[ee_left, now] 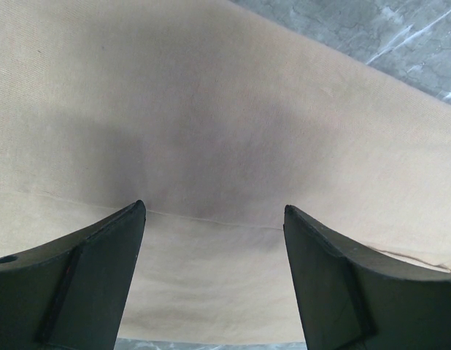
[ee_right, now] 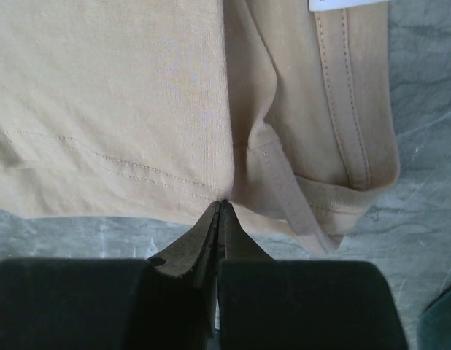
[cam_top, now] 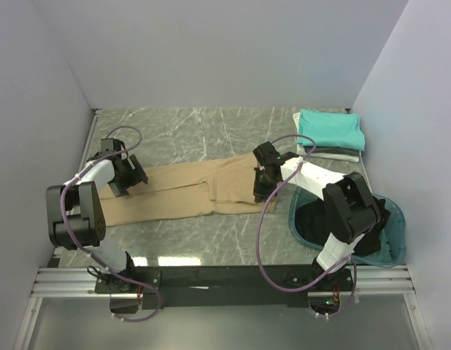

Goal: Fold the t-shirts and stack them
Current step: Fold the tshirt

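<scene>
Pair of trousers [cam_top: 189, 191], tan, lies on counter [cam_top: 211, 131]; L end effector [ee_left: 213, 208] spread over it, R end effector [ee_right: 220, 208] pressed together at its hem.

A desk [cam_top: 211, 131] topped in grey-green marble pattern with pale veins fills a bare cubicle. It is closed in by a plain white back wall [cam_top: 225, 51], a left wall [cam_top: 28, 109] and a right wall [cam_top: 422, 109]. An aluminium rail [cam_top: 225, 281] runs along the near edge, and overhead light leaves bright glare [cam_top: 158, 260] on the stone.
</scene>
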Controlling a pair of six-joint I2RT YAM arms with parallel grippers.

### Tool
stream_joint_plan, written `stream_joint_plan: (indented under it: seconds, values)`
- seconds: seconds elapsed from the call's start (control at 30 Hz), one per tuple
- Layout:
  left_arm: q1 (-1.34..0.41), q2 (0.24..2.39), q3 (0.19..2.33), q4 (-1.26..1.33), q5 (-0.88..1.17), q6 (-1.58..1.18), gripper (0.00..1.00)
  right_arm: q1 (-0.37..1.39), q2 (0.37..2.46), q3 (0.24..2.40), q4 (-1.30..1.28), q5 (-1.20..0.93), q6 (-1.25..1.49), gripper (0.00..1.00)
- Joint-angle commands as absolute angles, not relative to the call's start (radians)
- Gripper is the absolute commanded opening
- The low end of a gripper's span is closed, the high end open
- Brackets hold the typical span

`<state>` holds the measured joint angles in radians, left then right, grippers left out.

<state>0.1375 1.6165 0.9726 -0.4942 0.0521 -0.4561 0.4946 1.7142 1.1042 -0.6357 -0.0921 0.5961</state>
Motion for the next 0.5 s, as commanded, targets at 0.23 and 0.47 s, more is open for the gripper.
stream_joint_plan:
  seconds: [0.23,0.47]
  values:
    - [0.135,1.601,0.983,-0.489,0.054,-0.437,0.82,0.488,1.678,1.117,-0.703,-0.136,0.612,0.00]
    - [0.135,1.612,0.983,-0.486,0.057,-0.436,0.82,0.489,1.672,1.106,-0.710,-0.158,0.615,0.00]
